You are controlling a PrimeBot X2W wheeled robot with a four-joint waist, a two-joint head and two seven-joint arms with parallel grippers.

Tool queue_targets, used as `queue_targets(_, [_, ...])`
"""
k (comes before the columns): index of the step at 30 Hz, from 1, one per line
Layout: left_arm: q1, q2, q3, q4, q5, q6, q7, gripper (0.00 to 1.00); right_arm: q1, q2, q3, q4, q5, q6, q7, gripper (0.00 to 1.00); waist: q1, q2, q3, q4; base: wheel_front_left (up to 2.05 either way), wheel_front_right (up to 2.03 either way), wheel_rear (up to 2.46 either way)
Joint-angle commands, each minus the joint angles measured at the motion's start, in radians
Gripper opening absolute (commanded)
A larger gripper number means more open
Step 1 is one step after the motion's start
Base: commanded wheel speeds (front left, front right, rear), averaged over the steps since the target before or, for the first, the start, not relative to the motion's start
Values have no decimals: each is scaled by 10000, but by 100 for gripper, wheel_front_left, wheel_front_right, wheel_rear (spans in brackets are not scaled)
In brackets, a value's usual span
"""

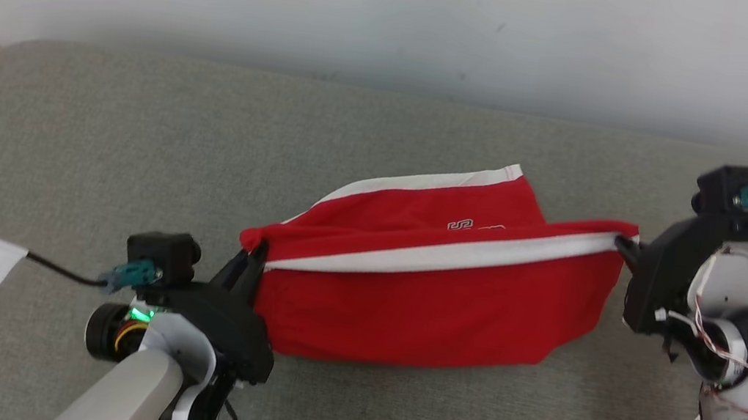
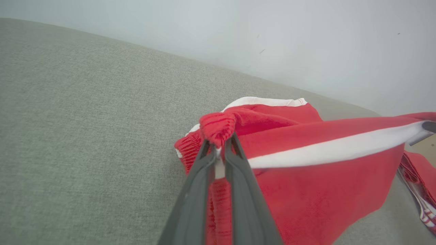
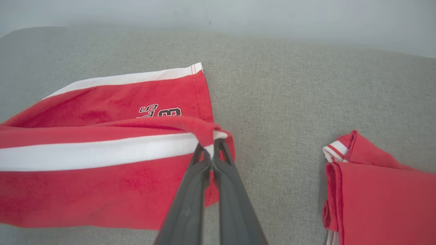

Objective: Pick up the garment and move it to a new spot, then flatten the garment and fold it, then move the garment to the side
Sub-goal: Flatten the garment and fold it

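Red garment (image 1: 425,314), left tool (image 1: 255,256) and right tool (image 1: 625,248) tight on opposite ends

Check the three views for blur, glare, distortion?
Head view: soft even light, no glare, red white-striped fabric garment slightly hazy. Left wrist view: far edge of grey woven cushion runs tilted. Right wrist view: sharp, weave and garment print legible.

Grey couch (image 1: 94,146), pale wall (image 1: 404,7)

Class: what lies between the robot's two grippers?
The red garment, stretched from the left gripper to the right gripper, each shut on one end. The head view shows the whole span.
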Motion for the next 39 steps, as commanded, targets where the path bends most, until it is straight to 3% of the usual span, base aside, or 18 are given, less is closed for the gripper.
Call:
queue_targets(1, [-464,-36,-87,363,288,-43,-46,0,-496,-117,150,512,-215,-30,-224,0,-3,-2,561,457,0,0,0])
queue_targets(16, [-2657,-712,-448,2695,649,-822,-379,0,-3163,31,641,3908,-807,-30,-2266,0,-3,-2,1366,1052,0,0,0])
queue_targets(17, [-2755,-739,-449,2864,674,-846,-465,0,-3286,99,663,4102,-793,-30,-2457,9,-3,-2,1380,1071,0,0,0])
queue_targets(18, [-2866,-762,-461,3033,741,-898,-562,49,-3408,189,615,4291,-755,-30,-2651,48,-3,-2,1392,1081,0,0,0])
queue_targets(19, [-2943,-826,-415,3178,711,-888,-687,100,-3519,240,541,4469,-756,-30,-2885,100,-3,-2,1408,1088,0,0,0])
queue_targets(24, [-3120,-1043,-187,3595,671,-1039,-1729,100,-3712,480,499,5241,-690,-30,-3684,100,-3,-2,1297,1160,0,0,0])
queue_targets(29, [-2490,-719,258,3090,1104,-1110,-2342,100,-3311,503,562,5422,-200,-30,-4580,100,-3,-2,817,1108,0,0,0])
queue_targets(34, [-576,-256,1817,504,2313,-1009,-2352,100,-2587,242,838,5407,-22,-30,-5148,100,-3,-2,209,906,0,0,0])
queue_targets(39, [1832,-52,2655,-1874,3641,-1176,-2356,100,-1865,225,486,5694,14,-30,-5754,100,-3,-2,-251,775,0,0,0])
